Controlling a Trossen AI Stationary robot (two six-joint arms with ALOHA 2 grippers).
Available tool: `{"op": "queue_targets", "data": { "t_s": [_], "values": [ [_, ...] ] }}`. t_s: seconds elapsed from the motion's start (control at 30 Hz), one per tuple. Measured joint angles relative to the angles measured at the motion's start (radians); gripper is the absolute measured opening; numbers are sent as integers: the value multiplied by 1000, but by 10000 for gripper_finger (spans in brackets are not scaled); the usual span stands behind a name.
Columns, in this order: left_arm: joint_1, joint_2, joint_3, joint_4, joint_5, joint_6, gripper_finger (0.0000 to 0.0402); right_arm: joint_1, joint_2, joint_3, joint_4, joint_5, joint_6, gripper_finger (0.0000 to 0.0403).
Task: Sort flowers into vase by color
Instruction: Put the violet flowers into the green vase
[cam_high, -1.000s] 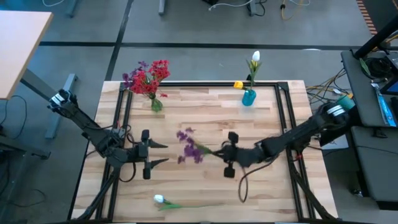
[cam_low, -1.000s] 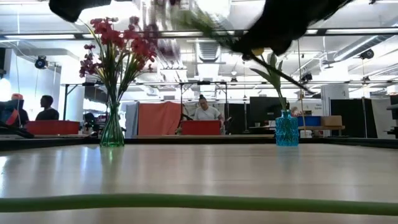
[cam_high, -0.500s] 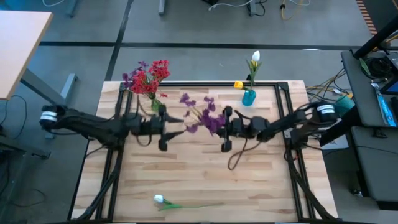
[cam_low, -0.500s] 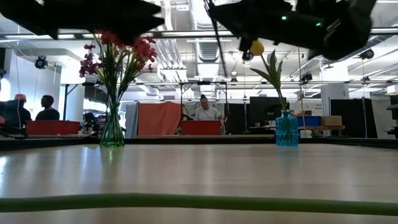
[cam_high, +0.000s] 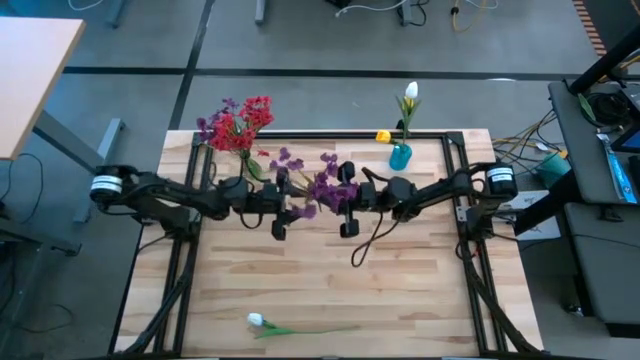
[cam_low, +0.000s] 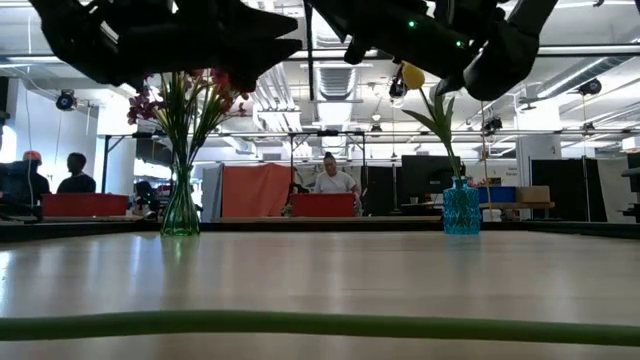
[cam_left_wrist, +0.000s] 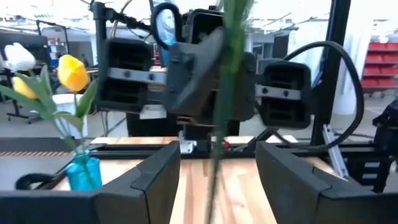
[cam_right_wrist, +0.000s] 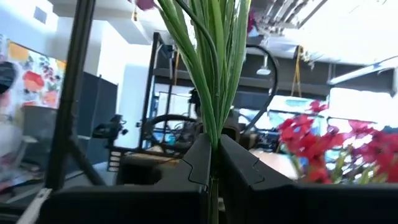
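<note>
A purple flower (cam_high: 315, 186) on a green stem is held high above the table's middle, between my two grippers. My right gripper (cam_high: 338, 197) is shut on its stem (cam_right_wrist: 213, 93). My left gripper (cam_high: 286, 202) is open and faces the right one; the stem (cam_left_wrist: 224, 93) stands between its fingers (cam_left_wrist: 155, 177) without touching them. Red flowers (cam_high: 240, 122) stand in a green vase (cam_low: 181, 210) at the far left. Yellow and white tulips (cam_high: 405, 100) stand in a blue vase (cam_high: 400, 156) at the far right. A white tulip (cam_high: 258, 320) lies on its side near the front edge. My right gripper pinches the bunch of green stems (cam_right_wrist: 213, 146) between its two fingers (cam_right_wrist: 193, 168), well below the purple heads. The fingers come level from the table's right and lie across the stems. The flower stands upright, lifted clear of the table, its heads above the fingers.
The wooden table (cam_high: 420, 300) has a dark frame along its edges. The lying tulip's stem (cam_low: 300, 325) crosses the foreground of the low view. People sit in the room behind the table. A cable (cam_high: 370, 242) hangs under the right arm.
My right gripper has gone up and toward the table's far edge and left, carrying the purple flower, which has turned upright. My left gripper, still open, has risen and gone toward the far edge and right until its fingers stand on either side of the stem.
</note>
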Motion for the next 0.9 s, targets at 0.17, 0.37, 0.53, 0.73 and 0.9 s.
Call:
{"op": "queue_targets", "data": {
  "t_s": [0.17, 0.37, 0.53, 0.73, 0.9],
  "values": [
    [0, 85, 76, 8, 2, -2, 188, 1, 13, 18, -2, -1, -59, 12],
    [0, 145, 111, 3, 0, 23, 103, -1, 13, 15, -8, 11, -118, 13],
    [14, 123, 93, -10, -35, 23, 13, -14, -7, 10, -55, 42, -95, 27],
    [14, 24, 82, -200, -148, 30, 3, -41, -89, 10, -263, 53, -30, 95],
    [14, -36, 81, -327, -187, 29, 2, -51, -165, 93, -608, 61, 4, 156]
  ]
}}
